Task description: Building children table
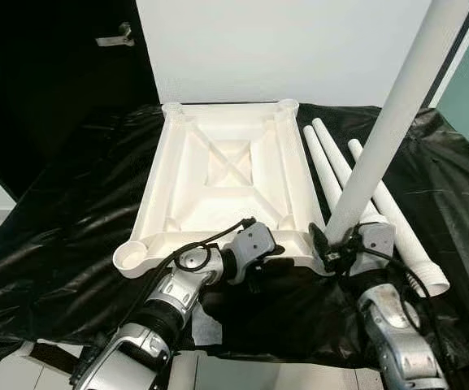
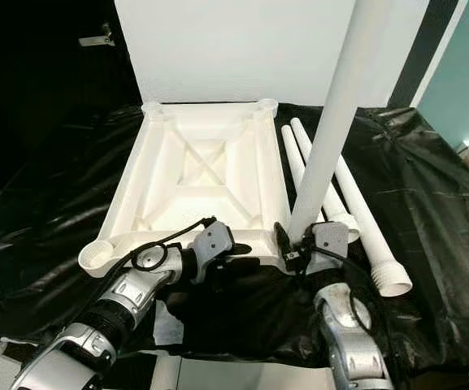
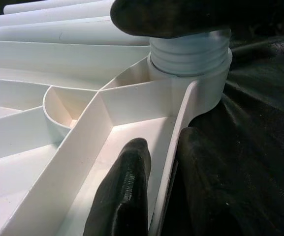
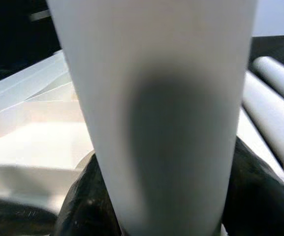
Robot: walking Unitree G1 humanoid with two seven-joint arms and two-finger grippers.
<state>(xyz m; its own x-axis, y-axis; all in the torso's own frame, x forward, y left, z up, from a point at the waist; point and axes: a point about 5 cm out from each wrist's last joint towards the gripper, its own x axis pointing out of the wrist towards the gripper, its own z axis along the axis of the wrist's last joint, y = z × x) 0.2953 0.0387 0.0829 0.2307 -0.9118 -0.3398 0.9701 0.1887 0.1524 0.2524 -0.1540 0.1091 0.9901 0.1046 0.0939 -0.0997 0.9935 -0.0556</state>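
Note:
The white table top (image 1: 218,175) lies upside down on a black sheet, ribs facing up. A white table leg (image 1: 388,122) stands nearly upright, tilted a little to the right. Its threaded end (image 3: 188,51) sits in the near right corner socket (image 3: 201,83). My right gripper (image 1: 340,248) is shut on the leg just above the socket, with black fingers (image 4: 82,206) on both sides of it. My left gripper (image 1: 258,264) is shut on the table top's near rim (image 3: 169,162), one finger inside and one outside. Three more legs (image 1: 332,162) lie to the right of the top.
The black sheet (image 1: 71,236) covers the whole work surface and drapes over its front edge. A white wall (image 1: 283,49) rises just behind the table top. The other corner sockets (image 1: 130,256) stand open. A white scrap (image 1: 206,325) lies near my left arm.

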